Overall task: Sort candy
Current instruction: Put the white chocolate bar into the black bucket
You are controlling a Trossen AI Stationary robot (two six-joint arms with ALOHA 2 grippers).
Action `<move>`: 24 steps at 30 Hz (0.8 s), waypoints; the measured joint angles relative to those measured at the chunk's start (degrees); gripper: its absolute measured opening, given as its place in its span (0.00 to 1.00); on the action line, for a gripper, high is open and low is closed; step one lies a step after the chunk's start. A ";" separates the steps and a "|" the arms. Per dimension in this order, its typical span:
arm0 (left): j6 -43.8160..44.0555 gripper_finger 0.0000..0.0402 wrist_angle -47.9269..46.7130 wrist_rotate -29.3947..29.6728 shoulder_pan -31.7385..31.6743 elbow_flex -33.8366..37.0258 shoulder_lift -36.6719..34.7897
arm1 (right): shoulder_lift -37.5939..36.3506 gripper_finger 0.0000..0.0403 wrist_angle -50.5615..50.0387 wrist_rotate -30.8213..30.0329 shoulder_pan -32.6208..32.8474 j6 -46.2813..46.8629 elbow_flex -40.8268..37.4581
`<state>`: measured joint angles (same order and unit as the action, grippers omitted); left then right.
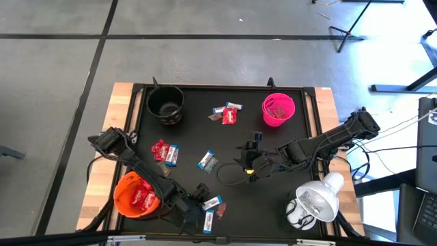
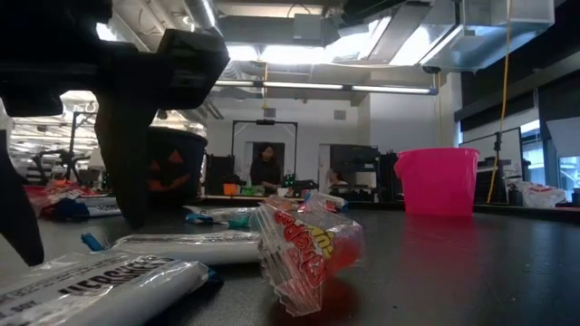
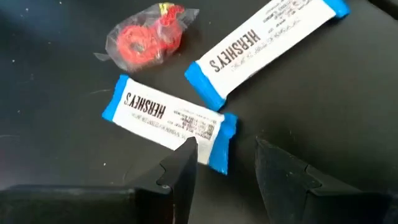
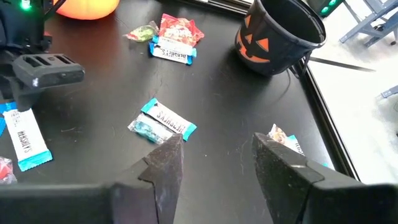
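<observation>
Down at the near edge of the desk [image 1: 225, 147], the left claw [image 3: 221, 171] hovers with its fingers parted, grasping nothing. One blue-and-white bar [image 3: 168, 121] lies just under its fingertips, an end of it between the two fingers [image 3: 177, 177]. A second blue-and-white bar [image 3: 267, 40] lies just beyond the first, and a red-wrapped sweet [image 3: 146, 40] sits beside them.

Right claw [image 4: 214, 158] is over mid-desk, fingers also spread and empty. A small pair of candies, one blue-and-white piece [image 4: 168, 118] with a bluish-green one touching it, lies just ahead of its left finger.

Candy count from overhead, by cluster:
- near the orange bowl [image 1: 136, 196]: one red cluster [image 1: 160, 149] with one blue-and-white piece beside it
- mid-desk: the one pair [image 1: 207, 161]
- by the left claw: two blue-and-white bars
- between black bowl [image 1: 166, 104] and pink bowl [image 1: 278, 109]: a mixed heap [image 1: 227, 113], exact number unclear

Four bowls in all. Orange bowl holds several red sweets; pink bowl holds something dark red, too small to count. Black bowl's contents cannot be made out.

A white bowl rests at the near right corner.
</observation>
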<state>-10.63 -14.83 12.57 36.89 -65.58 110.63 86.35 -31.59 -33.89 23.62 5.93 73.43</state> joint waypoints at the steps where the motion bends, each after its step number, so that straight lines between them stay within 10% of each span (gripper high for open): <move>1: 0.00 0.37 0.03 0.25 0.03 0.00 0.00 | 0.00 0.47 0.00 0.00 0.00 0.01 0.00; 15: -0.12 0.35 2.03 3.30 -0.14 -0.02 1.95 | 0.00 0.47 -0.15 0.00 0.00 0.27 0.00; 24: 1.36 0.10 2.24 5.08 0.23 -0.03 2.14 | 0.00 0.47 -0.15 0.00 0.00 0.27 0.00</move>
<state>-9.28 -12.59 17.65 37.12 -65.61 112.77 86.35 -31.75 -33.89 23.62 6.20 73.43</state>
